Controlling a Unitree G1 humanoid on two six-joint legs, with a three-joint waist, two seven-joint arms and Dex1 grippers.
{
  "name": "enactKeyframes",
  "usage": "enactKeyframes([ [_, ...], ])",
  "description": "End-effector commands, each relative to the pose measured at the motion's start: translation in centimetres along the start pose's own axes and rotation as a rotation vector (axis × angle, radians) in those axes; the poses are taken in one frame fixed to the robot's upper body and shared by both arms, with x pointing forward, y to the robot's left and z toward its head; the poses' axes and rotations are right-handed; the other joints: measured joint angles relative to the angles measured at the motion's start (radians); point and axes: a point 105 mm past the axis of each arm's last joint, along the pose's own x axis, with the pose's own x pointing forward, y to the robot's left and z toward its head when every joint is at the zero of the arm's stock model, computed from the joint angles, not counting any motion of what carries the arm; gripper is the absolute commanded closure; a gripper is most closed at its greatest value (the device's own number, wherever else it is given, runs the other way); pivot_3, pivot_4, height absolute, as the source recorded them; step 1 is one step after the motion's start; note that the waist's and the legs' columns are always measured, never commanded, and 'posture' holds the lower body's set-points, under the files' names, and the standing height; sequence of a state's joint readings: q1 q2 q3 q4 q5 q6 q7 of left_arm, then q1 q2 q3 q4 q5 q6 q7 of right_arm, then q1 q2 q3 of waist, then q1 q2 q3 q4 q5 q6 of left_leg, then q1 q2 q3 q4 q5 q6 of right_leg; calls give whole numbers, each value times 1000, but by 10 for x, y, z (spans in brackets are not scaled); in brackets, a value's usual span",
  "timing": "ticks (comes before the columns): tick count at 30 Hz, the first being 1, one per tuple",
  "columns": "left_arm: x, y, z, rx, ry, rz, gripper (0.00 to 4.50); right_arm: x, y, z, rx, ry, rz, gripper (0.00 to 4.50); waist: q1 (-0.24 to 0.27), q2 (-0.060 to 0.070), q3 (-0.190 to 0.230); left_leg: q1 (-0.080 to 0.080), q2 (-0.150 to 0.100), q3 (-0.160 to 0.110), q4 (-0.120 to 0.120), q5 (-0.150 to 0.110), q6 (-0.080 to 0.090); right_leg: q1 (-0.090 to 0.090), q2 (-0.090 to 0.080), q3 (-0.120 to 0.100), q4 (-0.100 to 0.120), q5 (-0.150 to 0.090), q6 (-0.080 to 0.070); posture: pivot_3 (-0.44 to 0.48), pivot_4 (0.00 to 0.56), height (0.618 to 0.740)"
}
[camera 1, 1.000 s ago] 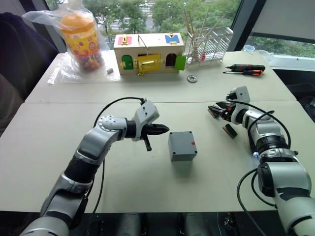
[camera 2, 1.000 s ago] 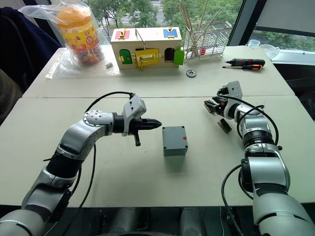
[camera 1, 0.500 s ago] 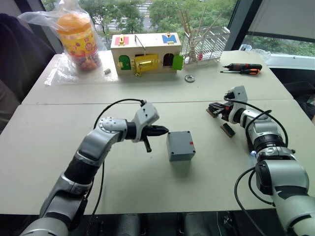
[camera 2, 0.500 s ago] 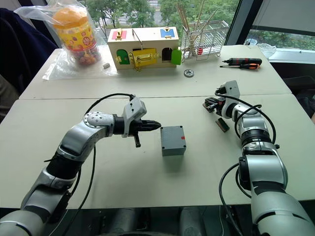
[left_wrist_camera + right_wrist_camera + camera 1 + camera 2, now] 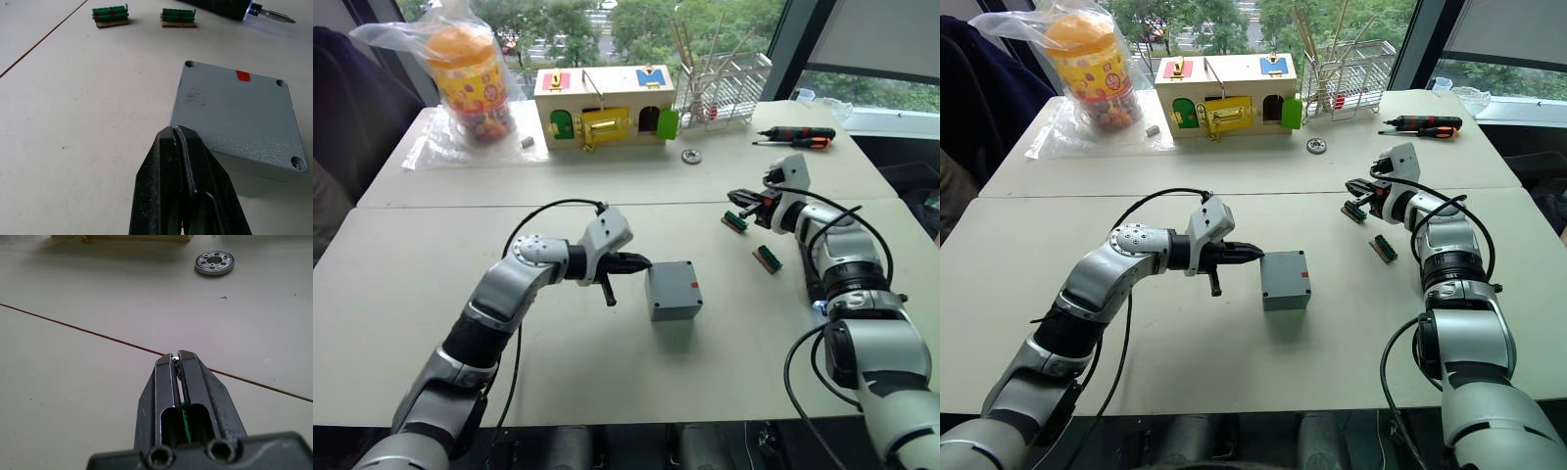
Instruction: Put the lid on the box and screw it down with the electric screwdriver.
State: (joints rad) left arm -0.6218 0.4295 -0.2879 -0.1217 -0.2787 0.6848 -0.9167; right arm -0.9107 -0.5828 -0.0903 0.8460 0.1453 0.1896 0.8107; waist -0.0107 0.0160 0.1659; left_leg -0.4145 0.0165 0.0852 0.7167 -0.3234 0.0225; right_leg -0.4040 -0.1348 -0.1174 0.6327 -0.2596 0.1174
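Observation:
The grey box [image 5: 673,290] stands mid-table with the lid [image 5: 234,115] lying flat on top; the lid shows corner screw holes and a red mark. My left gripper [image 5: 644,261] is shut and empty, its tips [image 5: 175,131] at the box's left upper edge. The electric screwdriver [image 5: 225,7] lies to the right of the box, its metal bit [image 5: 276,14] lit by a small light. My right gripper [image 5: 734,195] hovers above the table at the right, shut on a tiny silver piece like a screw [image 5: 175,360].
Two green terminal blocks [image 5: 734,221] [image 5: 767,258] lie under and beside my right gripper. Across the table seam are a wooden box with coloured doors [image 5: 605,106], a bagged jar [image 5: 470,73], a wire rack [image 5: 724,88], a metal ring [image 5: 691,156] and hand screwdrivers [image 5: 798,137].
My right gripper has risen and drawn back from the table, uncovering one green terminal block. The left gripper has barely moved. The camera shifted slightly.

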Motion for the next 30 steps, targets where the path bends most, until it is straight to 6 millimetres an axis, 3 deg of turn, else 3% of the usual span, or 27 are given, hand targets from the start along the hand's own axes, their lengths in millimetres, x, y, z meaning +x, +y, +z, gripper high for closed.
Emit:
enactKeyframes([
  [1,-13,-4,21,21,-84,-20,4500,-25,11,45,-46,-139,84,4467,2,0,0,0,0,0,0,0,0,0,0,0,0,0,0,0,150,708],
  [5,-24,-13,24,24,-82,-70,4500,-57,59,52,-39,-144,279,4467,3,0,0,-1,1,-2,0,0,0,0,0,-1,0,0,0,0,150,708],
  [9,-30,-25,21,11,-69,-138,4500,-77,100,38,-13,-76,399,4467,4,0,0,0,1,-1,1,0,0,1,0,0,0,0,0,0,150,708],
  [14,-31,-29,14,14,-37,-166,4500,-82,132,20,47,-38,449,4467,16,0,0,1,1,-1,1,0,0,1,-1,0,0,0,0,0,150,708],
  [21,-25,-24,11,25,-30,-142,4500,-76,144,7,65,-16,446,4467,25,0,0,1,-1,0,2,0,0,1,-1,1,0,0,0,0,150,708],
  [30,-27,-23,8,21,-27,-127,4500,-75,136,1,77,2,423,4467,25,0,0,1,-1,0,2,0,0,0,0,1,0,0,0,0,150,708],
])
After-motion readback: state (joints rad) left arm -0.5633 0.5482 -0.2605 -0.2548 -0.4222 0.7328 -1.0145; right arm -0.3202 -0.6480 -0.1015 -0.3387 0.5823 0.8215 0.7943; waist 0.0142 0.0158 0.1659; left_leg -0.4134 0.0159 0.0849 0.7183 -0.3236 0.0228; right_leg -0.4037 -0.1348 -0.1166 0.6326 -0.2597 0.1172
